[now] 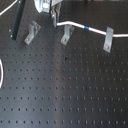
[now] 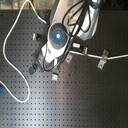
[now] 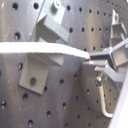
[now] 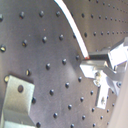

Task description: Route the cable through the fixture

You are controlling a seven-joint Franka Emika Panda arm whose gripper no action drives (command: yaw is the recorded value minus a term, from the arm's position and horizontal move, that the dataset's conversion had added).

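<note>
Gripper (image 3: 91, 59) clamped on cable (image 3: 40, 49) end. Middle clip (image 1: 67, 34) just beside it. Keep tension, lower cable squarely into clip slot, avoid snagging.

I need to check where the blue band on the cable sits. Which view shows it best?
The first exterior view: the blue band shows plainly on the cable, between two fixtures. The second exterior view shows it less clearly, as a small blue mark on the cable. Both wrist views show plain white cable only.
</note>
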